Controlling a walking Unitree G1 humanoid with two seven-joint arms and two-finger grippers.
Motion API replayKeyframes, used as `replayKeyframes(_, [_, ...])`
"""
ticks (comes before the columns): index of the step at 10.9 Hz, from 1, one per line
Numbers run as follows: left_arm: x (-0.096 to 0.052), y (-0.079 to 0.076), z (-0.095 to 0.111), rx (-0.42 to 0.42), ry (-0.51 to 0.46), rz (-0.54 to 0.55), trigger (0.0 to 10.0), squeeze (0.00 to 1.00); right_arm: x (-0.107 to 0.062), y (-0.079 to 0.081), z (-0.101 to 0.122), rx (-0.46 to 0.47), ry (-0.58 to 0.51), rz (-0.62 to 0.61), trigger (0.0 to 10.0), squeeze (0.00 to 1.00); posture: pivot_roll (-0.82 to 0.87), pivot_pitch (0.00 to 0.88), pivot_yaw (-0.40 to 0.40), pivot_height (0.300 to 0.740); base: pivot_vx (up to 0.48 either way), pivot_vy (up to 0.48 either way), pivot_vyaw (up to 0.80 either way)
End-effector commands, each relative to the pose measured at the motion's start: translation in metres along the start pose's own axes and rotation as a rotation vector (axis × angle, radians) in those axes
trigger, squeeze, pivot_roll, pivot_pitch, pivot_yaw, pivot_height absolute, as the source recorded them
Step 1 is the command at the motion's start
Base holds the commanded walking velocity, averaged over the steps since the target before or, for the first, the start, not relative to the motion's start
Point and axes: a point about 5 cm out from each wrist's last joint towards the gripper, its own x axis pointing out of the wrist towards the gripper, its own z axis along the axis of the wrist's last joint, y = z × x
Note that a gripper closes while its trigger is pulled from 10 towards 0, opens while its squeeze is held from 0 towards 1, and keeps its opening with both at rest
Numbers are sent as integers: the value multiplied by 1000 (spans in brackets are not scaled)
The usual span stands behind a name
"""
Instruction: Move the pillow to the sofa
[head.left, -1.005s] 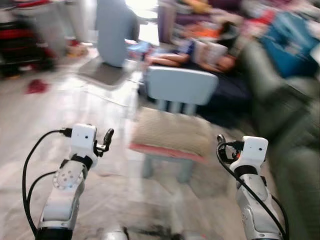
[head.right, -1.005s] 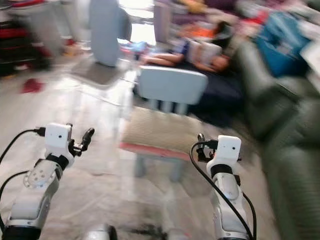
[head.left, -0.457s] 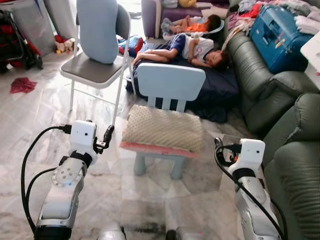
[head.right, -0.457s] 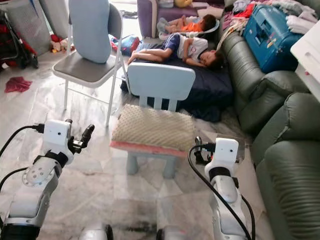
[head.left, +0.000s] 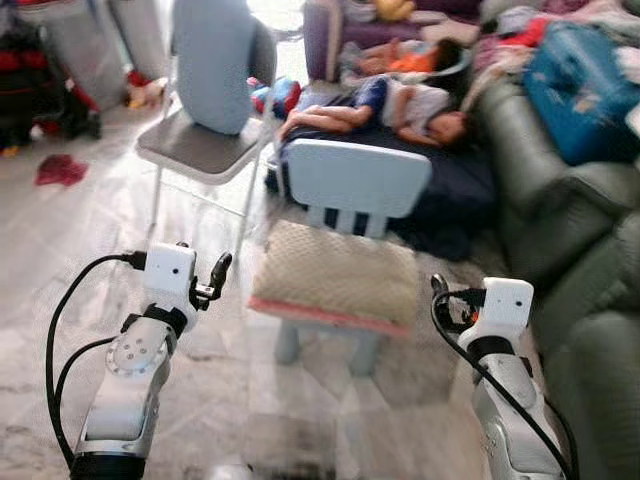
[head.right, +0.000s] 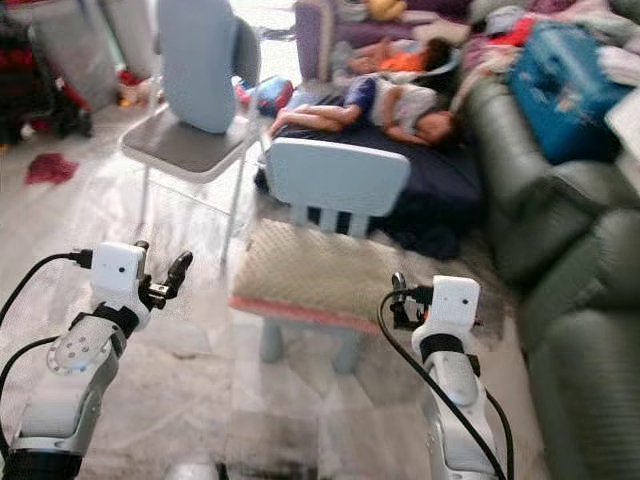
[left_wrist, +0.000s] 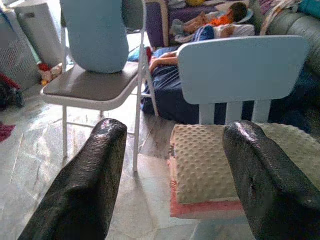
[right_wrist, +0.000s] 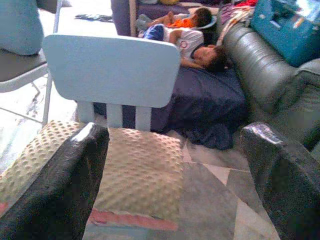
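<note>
pillow (head.left: 335, 275) on small blue chair (head.left: 358, 180), 12 o'clock, long axis crosswise | left gripper (head.left: 212, 280), right gripper (head.left: 440, 300) flank it, fingers apart | sofa (head.left: 590, 300) 3 o'clock

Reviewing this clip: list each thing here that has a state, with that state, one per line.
pillow: flat on the small chair's seat, untouched.
small blue chair: upright, facing the robot.
folding chair: unfolded, a blue cushion propped on it.
sofa: no pillow on it yet.
blue suitcase: closed.
left tool: open, empty.
right tool: open, empty.
</note>
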Motion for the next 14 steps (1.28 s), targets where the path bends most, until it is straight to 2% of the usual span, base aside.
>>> replayKeyframes(1, [0, 0, 2, 2, -5, -2, 10000, 0, 1, -1, 3, -10, -5, 8, 10000, 0, -26, 76, -45, 740, 394, 0, 0])
replayKeyframes(8, [0, -1, 0, 3, 8, -10, 10000, 0, 3, 0, 2, -20, -2, 5, 10000, 0, -25, 82, -45, 740, 350, 0, 0])
replayKeyframes(11, [1, -3, -1, -9, 21, -22, 10000, 0, 3, -1, 0, -20, 18, -2, 10000, 0, -24, 89, -48, 740, 0, 0, 0])
replayKeyframes(14, [1, -3, -2, -14, 27, -28, 10000, 0, 4, 0, 1, -18, 13, 2, 10000, 0, -23, 92, -48, 740, 0, 0, -800])
